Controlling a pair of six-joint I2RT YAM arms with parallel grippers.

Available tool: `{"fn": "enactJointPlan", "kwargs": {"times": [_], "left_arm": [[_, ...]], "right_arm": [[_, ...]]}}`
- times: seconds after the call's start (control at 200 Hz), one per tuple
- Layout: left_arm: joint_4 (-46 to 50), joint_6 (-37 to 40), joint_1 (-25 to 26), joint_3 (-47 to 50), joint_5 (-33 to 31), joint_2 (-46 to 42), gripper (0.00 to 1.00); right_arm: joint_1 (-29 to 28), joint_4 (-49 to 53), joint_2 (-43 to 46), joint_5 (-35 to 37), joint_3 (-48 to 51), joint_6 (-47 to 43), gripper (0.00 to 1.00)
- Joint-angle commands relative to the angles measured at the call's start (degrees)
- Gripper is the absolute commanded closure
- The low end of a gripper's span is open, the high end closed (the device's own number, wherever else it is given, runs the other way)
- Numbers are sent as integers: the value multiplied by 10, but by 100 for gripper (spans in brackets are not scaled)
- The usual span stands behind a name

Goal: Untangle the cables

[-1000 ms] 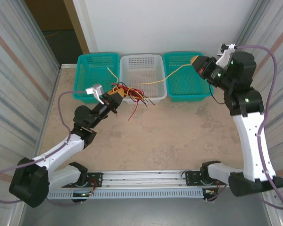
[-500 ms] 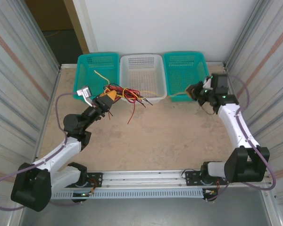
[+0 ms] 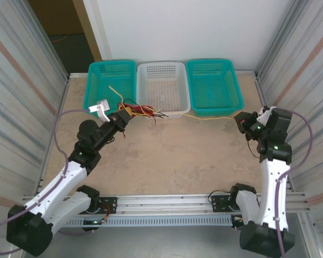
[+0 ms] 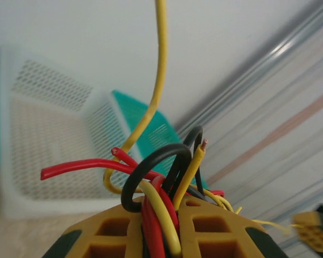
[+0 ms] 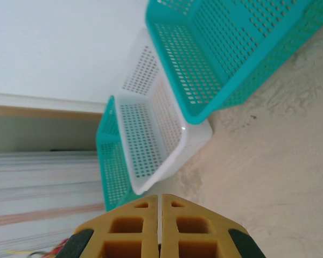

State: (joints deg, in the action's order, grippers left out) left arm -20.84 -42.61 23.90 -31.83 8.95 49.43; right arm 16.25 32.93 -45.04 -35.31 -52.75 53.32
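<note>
The cables (image 3: 142, 111) are a knot of thin red, black and yellow wires just in front of the white basket (image 3: 161, 65). My left gripper (image 3: 125, 114) is shut on the knot. In the left wrist view the wires (image 4: 161, 183) loop out from between the orange fingers of that gripper (image 4: 175, 207). One yellow cable (image 3: 210, 116) runs out of the knot, high above the table, to my right gripper (image 3: 240, 120). That gripper is shut on its end. In the right wrist view the right gripper (image 5: 160, 198) has its jaws pressed together, and the wire itself is hard to make out.
Three baskets line the back wall: teal (image 3: 112, 63), white, teal (image 3: 212, 62). A loose yellow wire end (image 3: 114, 88) pokes over the left teal basket. Corrugated walls stand close on both sides. The metal rail (image 3: 167, 201) lies along the near edge.
My right gripper came down from above the right teal basket and swung back to the right, drawing the yellow cable out in the air in front of the baskets. My left gripper shifted slightly left with the knot.
</note>
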Motion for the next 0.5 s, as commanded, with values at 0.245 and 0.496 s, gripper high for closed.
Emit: {"fn": "enactJointPlan", "kwargs": {"times": [0.245, 0.496], "left_arm": [[-27, -34, 123, 58, -131, 110, 100], [-86, -89, 140, 53, -89, 259, 84]], "right_arm": [[10, 42, -3, 31, -64, -1, 100], [-47, 33, -30, 61, -87, -10, 100]]}}
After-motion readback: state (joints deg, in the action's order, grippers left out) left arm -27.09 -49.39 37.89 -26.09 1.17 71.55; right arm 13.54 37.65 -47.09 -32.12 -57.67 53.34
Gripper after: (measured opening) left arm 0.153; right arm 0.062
